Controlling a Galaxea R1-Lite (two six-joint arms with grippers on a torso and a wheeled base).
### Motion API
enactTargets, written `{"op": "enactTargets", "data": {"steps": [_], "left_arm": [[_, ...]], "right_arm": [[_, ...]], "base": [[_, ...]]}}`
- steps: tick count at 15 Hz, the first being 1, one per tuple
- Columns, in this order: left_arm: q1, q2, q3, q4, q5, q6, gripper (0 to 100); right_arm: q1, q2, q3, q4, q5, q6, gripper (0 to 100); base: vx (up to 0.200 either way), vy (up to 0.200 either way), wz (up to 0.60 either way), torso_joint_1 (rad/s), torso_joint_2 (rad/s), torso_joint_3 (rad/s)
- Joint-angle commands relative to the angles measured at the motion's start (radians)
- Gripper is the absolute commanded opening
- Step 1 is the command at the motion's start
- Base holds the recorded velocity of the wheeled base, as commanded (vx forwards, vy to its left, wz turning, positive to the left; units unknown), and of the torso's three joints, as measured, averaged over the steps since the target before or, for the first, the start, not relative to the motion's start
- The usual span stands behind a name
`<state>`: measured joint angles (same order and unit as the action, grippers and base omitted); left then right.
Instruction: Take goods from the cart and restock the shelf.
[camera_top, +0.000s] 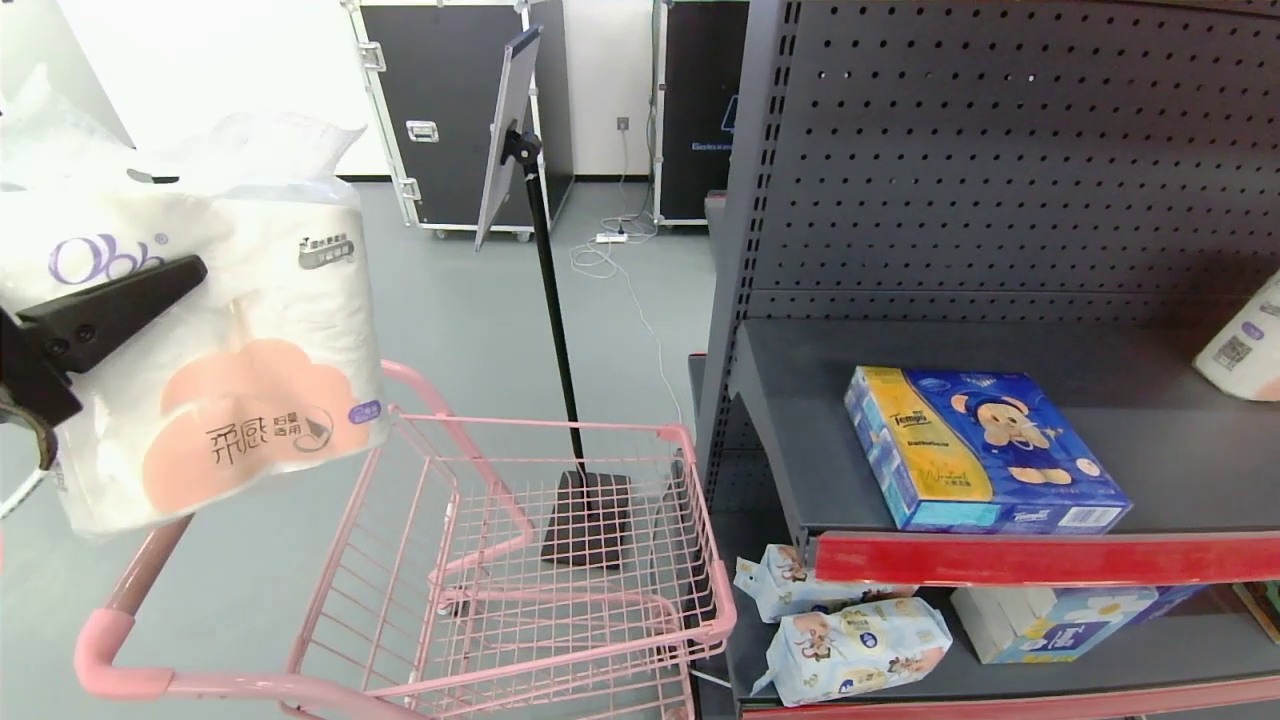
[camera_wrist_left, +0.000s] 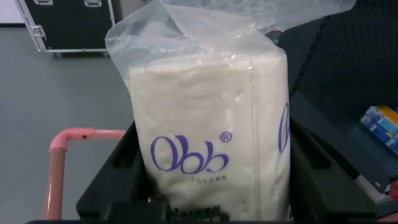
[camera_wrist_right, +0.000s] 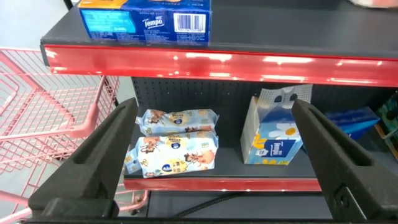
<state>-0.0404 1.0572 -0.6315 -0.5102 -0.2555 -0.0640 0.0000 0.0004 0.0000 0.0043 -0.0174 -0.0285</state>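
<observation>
Pack (camera_top: 230, 330) of rolls sits clamped in the left gripper (camera_wrist_left: 211, 186), with the pink cart (camera_top: 560, 640) below it. To do this well, carry it level rightward onto the bare dark shelf (camera_top: 1180, 450) beyond the blue box (camera_top: 980, 450). Right gripper (camera_wrist_right: 214, 106) is spread wide and holds nothing, facing the lower shelf (camera_wrist_right: 236, 171). Grey floor (camera_top: 450, 320) lies beyond.

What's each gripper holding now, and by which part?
Left gripper holds the toilet paper pack by its opposite sides, near the logo. Right gripper is open, empty.
</observation>
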Motion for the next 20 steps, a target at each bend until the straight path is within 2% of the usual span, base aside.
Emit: {"op": "enactTargets", "data": {"steps": [1,2,9,20], "left_arm": [[-0.001,0.026,-0.002,0.001,0.001,0.016,0],[-0.001,0.021,0.007,0.002,0.001,0.036,0],[-0.001,0.013,0.018,0.002,0.002,0.039,0],[-0.001,0.003,0.016,-0.001,0.002,0.039,0]], "right_arm": [[0.000,0.001,0.000,0.000,0.001,-0.001,100],[0.000,0.001,0.000,-0.001,0.001,-0.001,100],[0.000,0.001,0.000,0.000,0.001,-0.001,100],[0.000,0.001,0.000,0.000,0.001,-0.001,100]], "base": [[0.000,0.000,0.00,0.000,0.00,0.000],[0.000,0.000,0.00,0.000,0.00,0.000],[0.000,0.000,0.00,0.000,0.00,0.000],[0.000,-0.200,0.00,0.002,0.00,0.001]]}}
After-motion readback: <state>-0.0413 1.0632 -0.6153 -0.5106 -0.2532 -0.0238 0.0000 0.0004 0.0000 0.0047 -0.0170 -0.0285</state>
